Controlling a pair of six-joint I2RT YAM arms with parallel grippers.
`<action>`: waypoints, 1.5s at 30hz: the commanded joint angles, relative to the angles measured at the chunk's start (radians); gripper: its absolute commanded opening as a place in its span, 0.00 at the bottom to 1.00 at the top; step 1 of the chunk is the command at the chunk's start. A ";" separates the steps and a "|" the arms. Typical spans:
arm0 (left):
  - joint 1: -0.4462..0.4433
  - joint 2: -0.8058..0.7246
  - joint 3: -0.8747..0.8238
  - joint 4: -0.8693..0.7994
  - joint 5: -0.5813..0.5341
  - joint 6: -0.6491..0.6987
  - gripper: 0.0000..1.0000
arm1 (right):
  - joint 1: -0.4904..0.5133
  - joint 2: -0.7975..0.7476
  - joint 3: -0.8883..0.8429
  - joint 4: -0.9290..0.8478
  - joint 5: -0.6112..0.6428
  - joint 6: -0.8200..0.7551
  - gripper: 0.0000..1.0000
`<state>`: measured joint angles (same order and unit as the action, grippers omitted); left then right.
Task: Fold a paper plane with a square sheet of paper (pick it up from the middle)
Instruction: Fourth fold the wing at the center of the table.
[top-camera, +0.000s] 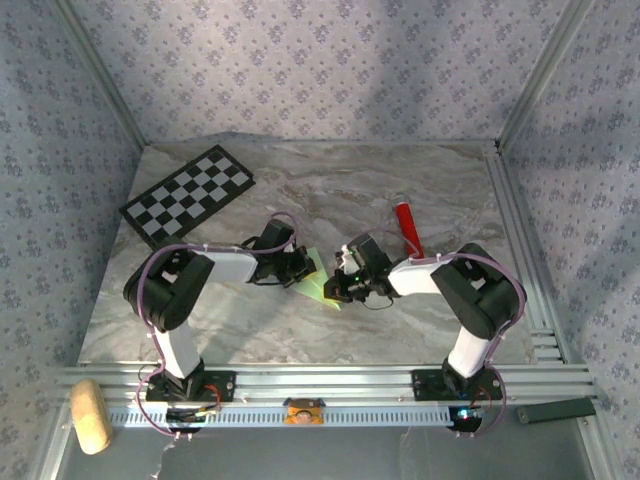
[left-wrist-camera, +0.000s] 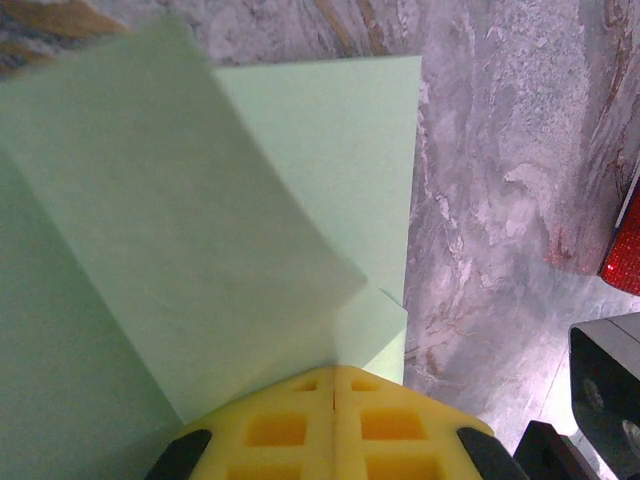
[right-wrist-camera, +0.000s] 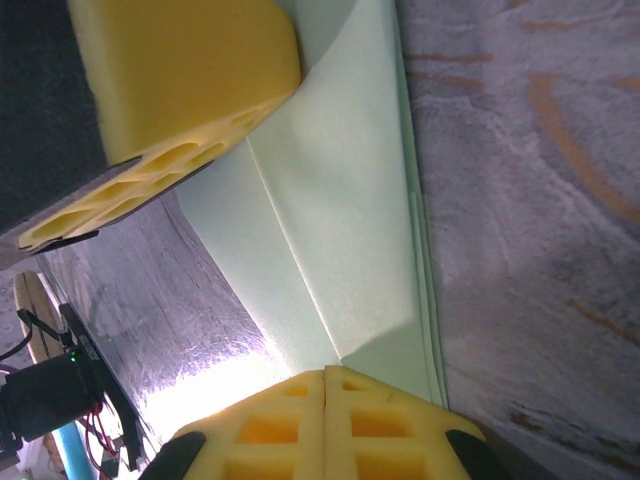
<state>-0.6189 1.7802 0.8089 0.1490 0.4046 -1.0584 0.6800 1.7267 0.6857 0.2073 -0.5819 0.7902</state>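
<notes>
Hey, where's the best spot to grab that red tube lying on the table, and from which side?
Grip the red tube at mid-length, coming straight down from above and closing across its narrow width. It lies flat on the marble table with its long axis pointing away from the arms, so a top approach probably gives the surest hold.

My yellow finger pads (left-wrist-camera: 280, 430) look like matt moulded plastic; the green sheet of paper (left-wrist-camera: 200, 230) is smooth and matt; the table (left-wrist-camera: 500, 150) is marbled and slightly glossy.
</notes>
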 joint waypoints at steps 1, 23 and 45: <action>0.020 -0.028 0.030 -0.073 -0.017 0.036 0.07 | 0.000 0.002 -0.050 -0.042 0.012 0.038 0.04; -0.069 -0.069 0.034 -0.049 0.054 0.029 0.06 | 0.024 -0.004 -0.092 0.012 0.098 0.159 0.00; -0.062 0.019 -0.018 -0.092 -0.058 0.064 0.04 | 0.014 -0.125 -0.016 -0.046 0.051 0.093 0.06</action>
<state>-0.6872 1.7782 0.8295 0.0887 0.3920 -1.0130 0.6987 1.6234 0.6319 0.2195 -0.5282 0.9192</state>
